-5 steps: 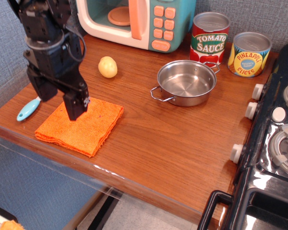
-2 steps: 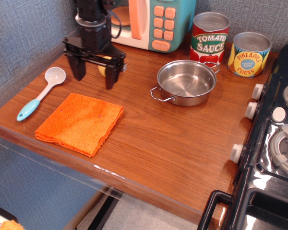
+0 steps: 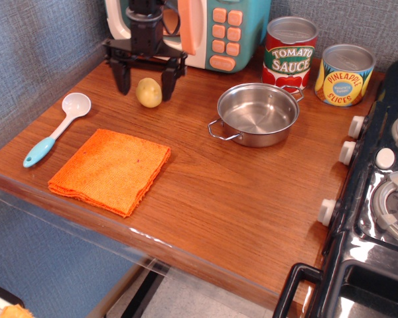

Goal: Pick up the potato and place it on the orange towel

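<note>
A wooden counter (image 3: pixel 219 192) seen from above. In the upper left of the frame, the gripper (image 3: pixel 146 86) hangs with its jaws spread wide, one on each side of the potato (image 3: pixel 148 93), which sits on the counter. The orange towel (image 3: pixel 111 170) lies flat at lower left, well apart. A pot (image 3: pixel 257 114) stands at centre.

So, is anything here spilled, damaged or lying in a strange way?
Nothing stands out. The potato sits intact between the open gripper's fingers, the orange towel lies flat, and the steel pot stands upright and empty.
</note>
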Available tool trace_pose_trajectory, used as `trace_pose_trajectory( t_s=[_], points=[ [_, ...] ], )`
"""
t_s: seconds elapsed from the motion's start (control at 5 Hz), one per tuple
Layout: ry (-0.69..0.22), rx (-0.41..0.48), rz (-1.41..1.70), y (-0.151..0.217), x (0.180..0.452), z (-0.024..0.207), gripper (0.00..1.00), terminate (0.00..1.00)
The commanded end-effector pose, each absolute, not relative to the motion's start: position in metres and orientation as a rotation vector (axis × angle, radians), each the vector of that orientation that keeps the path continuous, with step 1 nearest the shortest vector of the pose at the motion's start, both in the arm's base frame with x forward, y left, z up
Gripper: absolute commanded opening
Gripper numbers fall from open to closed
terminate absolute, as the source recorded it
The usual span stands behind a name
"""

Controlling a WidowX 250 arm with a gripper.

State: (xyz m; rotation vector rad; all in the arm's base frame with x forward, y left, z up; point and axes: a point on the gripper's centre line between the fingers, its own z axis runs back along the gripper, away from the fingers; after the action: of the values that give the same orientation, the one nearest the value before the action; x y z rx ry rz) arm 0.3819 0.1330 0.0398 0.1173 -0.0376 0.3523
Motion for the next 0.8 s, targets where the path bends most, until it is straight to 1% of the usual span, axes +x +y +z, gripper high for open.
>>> trace_pose_trajectory(
  t_s=[0.0,0.2,0.4,0.6],
  points=[
    [-0.047,0.151,0.453,0.160,0.388,0.041,1.00,0.00],
    [-0.026,0.159,0.474,0.166,0.392,0.030,1.00,0.00],
    [-0.028,0.156,0.466,0.166,0.391,0.024,0.00,0.00],
    [-0.071,0.156,0.420,0.154,0.387,0.039,0.00,0.00]
  ],
)
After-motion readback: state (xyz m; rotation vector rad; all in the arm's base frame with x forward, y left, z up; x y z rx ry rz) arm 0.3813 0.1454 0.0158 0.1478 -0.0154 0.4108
